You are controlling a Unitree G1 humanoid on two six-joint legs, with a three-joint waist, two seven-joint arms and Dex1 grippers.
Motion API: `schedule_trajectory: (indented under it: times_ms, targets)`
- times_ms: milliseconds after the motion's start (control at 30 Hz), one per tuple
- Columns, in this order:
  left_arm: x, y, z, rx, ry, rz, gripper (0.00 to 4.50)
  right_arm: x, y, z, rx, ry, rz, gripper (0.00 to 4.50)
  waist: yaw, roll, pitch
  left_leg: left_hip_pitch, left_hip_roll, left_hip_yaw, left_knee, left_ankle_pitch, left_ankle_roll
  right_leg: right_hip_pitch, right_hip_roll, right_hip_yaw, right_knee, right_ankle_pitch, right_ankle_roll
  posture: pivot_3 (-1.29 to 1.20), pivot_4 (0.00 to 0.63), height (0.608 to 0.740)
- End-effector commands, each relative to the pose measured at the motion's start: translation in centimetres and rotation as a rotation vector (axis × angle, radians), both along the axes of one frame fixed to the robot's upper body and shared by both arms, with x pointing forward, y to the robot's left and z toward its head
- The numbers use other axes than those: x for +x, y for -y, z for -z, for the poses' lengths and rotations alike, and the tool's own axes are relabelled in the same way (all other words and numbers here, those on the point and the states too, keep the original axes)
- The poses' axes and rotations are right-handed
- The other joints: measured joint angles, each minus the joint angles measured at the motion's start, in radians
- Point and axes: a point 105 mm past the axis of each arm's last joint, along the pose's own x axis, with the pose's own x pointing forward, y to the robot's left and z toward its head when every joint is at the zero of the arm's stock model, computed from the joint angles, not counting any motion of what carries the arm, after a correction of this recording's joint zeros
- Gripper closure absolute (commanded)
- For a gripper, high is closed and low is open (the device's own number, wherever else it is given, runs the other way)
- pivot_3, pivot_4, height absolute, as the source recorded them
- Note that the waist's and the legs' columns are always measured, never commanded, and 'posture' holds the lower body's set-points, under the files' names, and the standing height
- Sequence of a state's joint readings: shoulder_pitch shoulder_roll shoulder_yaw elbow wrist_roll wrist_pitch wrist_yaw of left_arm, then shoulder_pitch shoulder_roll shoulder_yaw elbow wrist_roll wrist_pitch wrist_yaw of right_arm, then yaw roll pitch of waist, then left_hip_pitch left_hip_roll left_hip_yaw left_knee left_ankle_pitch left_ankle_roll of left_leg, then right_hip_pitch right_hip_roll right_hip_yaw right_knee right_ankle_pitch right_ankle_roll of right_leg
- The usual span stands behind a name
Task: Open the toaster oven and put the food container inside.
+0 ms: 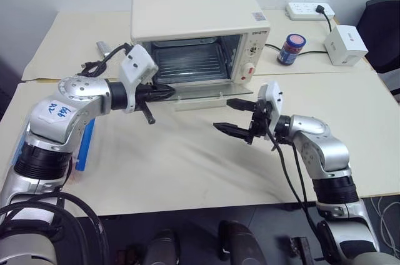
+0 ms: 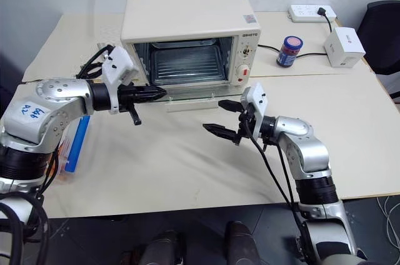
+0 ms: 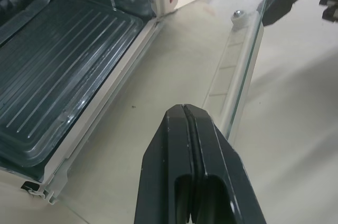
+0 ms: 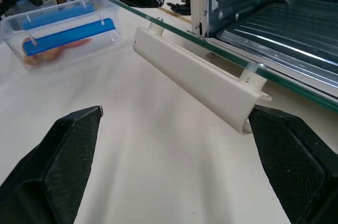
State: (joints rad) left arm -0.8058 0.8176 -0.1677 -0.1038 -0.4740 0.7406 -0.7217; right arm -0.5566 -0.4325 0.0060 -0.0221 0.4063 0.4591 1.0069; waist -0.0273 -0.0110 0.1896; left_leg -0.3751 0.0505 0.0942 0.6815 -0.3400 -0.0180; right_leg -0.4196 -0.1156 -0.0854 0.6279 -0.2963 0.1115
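The cream-white toaster oven [image 1: 194, 18] stands at the back of the table with its glass door [image 1: 209, 92] folded only partly down and its cream handle [image 4: 195, 78] facing me. My left gripper [image 1: 169, 92] is shut and empty, its tips just over the left part of the open door, as the left wrist view [image 3: 185, 112] shows. My right gripper [image 1: 224, 117] stands open and empty in front of the handle's right end. The food container [image 4: 63, 36], a clear box with blue clips and orange pieces, lies on the table at my left, partly hidden under my left forearm [image 2: 74, 143].
A red-lidded jar [image 1: 291, 49], a small white box [image 1: 345, 45] and a power strip [image 1: 309, 10] with its cable sit right of the oven. Loose black cables [image 1: 100, 64] lie by the oven's left side. A dark chair [image 1: 382, 24] stands at the far right.
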Motion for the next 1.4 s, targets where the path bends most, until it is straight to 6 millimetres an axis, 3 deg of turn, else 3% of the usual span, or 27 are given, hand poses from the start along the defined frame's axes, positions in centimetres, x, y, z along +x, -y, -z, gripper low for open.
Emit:
schedule_trajectory:
  times_ms: [33,133,367,500,800,900,1000,1167,1400]
  targets:
    - [-0.3,0.2,-0.6,0.031,0.024,0.015,4.49,-0.3,0.8,-0.9,-0.034,0.058,0.034,0.00,0.003,0.000,0.000,0.000,0.000,0.000,0.000,0.000,0.000,0.000,0.000,0.000,0.000,0.000,0.000,0.00,0.150,0.740]
    - [-1.2,0.5,0.3,0.053,-0.009,0.035,4.49,-1.0,2.8,-0.3,-0.088,0.036,0.058,0.00,0.005,0.000,0.000,0.000,0.000,0.000,0.001,0.000,0.000,0.000,0.000,0.001,0.000,0.000,0.000,0.00,0.150,0.740]
    - [-2.6,0.8,4.0,0.093,-0.114,-0.008,4.49,-6.1,5.7,-0.4,-0.151,-0.068,-0.074,0.00,0.032,-0.001,0.000,0.000,-0.001,0.001,0.002,-0.001,0.002,0.000,0.000,0.003,-0.001,0.001,0.001,0.00,0.150,0.740]
    - [-2.0,0.7,5.8,0.086,-0.156,-0.100,4.49,-7.2,5.9,-1.7,-0.133,-0.074,-0.086,0.00,0.032,-0.002,0.001,0.002,-0.001,0.001,0.003,-0.001,0.003,0.003,0.000,0.004,-0.001,0.001,0.003,0.00,0.150,0.740]
    - [-0.4,0.9,7.7,0.023,-0.197,-0.225,4.49,-8.2,5.0,-3.2,-0.111,-0.050,-0.129,0.00,0.046,-0.002,0.001,0.004,-0.001,0.001,0.003,-0.001,0.003,0.005,0.000,0.004,-0.001,0.001,0.003,0.00,0.150,0.740]
    - [-0.8,0.5,7.1,-0.005,-0.185,-0.244,4.49,-8.2,4.9,-4.1,-0.113,-0.025,-0.147,0.00,0.048,-0.002,0.001,0.004,-0.001,0.001,0.003,-0.001,0.003,0.005,0.000,0.004,-0.001,0.001,0.003,0.00,0.150,0.740]
    - [-2.4,0.1,4.5,-0.084,-0.150,-0.235,4.49,-8.0,4.9,-4.8,-0.127,-0.005,-0.172,0.00,0.046,-0.002,0.001,0.004,-0.001,0.001,0.003,-0.001,0.003,0.005,0.000,0.005,-0.001,0.001,0.003,0.00,0.150,0.740]
    - [-5.9,-3.8,0.8,-0.217,-0.112,-0.432,3.35,-7.1,4.7,-5.7,-0.140,0.000,-0.238,0.00,0.045,-0.003,0.002,0.004,0.000,0.000,0.003,-0.001,0.003,0.005,-0.001,0.005,-0.001,0.002,0.003,0.00,0.150,0.740]
    - [-9.9,-7.6,0.0,-0.536,0.049,-0.709,1.17,-5.8,4.0,-5.9,-0.145,-0.025,-0.358,0.00,0.046,-0.005,0.001,0.004,-0.001,-0.001,0.004,-0.001,0.004,0.006,-0.001,0.005,-0.001,0.002,0.003,0.00,0.150,0.740]
